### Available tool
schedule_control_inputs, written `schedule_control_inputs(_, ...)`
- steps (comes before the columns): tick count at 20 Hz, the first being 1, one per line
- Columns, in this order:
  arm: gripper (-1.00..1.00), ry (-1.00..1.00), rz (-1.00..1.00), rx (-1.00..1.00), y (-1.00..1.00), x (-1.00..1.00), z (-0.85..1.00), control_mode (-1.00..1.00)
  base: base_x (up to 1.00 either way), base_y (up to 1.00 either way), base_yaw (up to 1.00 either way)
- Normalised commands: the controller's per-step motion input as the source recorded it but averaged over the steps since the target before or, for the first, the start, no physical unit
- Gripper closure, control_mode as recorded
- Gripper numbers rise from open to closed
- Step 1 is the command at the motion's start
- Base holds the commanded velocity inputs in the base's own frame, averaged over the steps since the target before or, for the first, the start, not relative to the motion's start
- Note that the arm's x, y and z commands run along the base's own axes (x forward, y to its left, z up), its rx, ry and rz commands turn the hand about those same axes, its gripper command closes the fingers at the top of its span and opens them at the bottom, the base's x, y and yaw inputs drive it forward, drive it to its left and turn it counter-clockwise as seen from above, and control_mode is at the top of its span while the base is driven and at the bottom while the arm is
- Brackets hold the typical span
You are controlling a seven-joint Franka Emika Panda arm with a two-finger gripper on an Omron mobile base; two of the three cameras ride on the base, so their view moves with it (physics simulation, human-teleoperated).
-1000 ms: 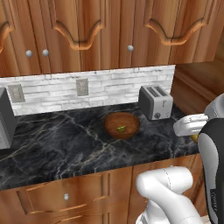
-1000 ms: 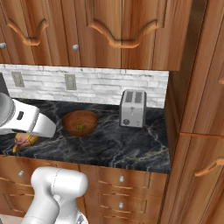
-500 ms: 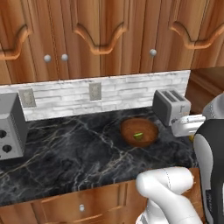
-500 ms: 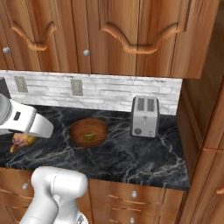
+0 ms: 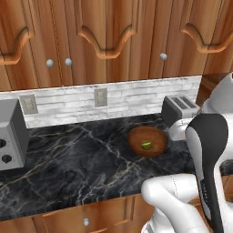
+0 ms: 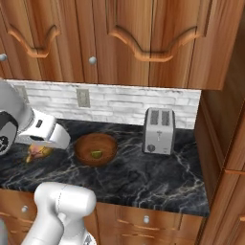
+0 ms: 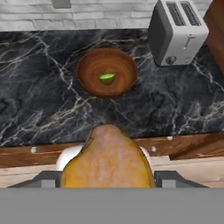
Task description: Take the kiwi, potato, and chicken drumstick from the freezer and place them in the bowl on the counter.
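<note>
The reddish-brown wooden bowl (image 5: 134, 136) (image 6: 81, 146) (image 7: 87, 65) sits on the black marble counter (image 5: 82, 159) (image 6: 158, 172) (image 7: 39, 96). The halved kiwi (image 5: 146, 145) (image 6: 96, 154) (image 7: 107, 78) lies inside it. My gripper (image 7: 107, 177) (image 6: 40, 149) is shut on a golden-orange chicken drumstick (image 7: 107, 159) (image 6: 38, 153). In the hand view it hangs over the counter's front edge, short of the bowl. The potato and the freezer are out of view.
A silver toaster (image 5: 179, 109) (image 6: 159, 130) (image 7: 177, 30) stands just right of the bowl by the tiled backsplash. A grey appliance (image 5: 9, 136) sits at the counter's far left. Wooden wall cabinets hang above, and a tall wooden cabinet (image 6: 225, 143) closes the right end.
The whole picture has shifted: the base has driven closer to the counter, so the bowl and toaster look larger. The drumstick stays in the shut gripper.
</note>
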Motion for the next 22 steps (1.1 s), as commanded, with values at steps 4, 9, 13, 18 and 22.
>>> schedule_control_inputs(4, 1.00, 0.06, 0.07, 0.07, 0.00, 0.99, -0.84, -1.00, 0.00, 0.00, 0.00)
schedule_control_inputs(9, 1.00, 0.00, 0.05, 0.02, 0.00, 0.87, -0.63, -1.00, 0.00, 0.00, 0.00)
schedule_control_inputs(13, 1.00, 0.01, 0.00, 0.00, 0.00, 0.78, -0.30, -1.00, 0.00, 0.00, 0.00)
schedule_control_inputs(18, 1.00, 0.04, 0.00, 0.00, 0.01, 0.63, -0.28, -1.00, 0.00, 0.00, 0.00)
schedule_control_inputs(22, 1.00, 0.00, 0.00, 0.00, 0.00, 0.53, -0.54, -1.00, 0.00, 0.00, 0.00)
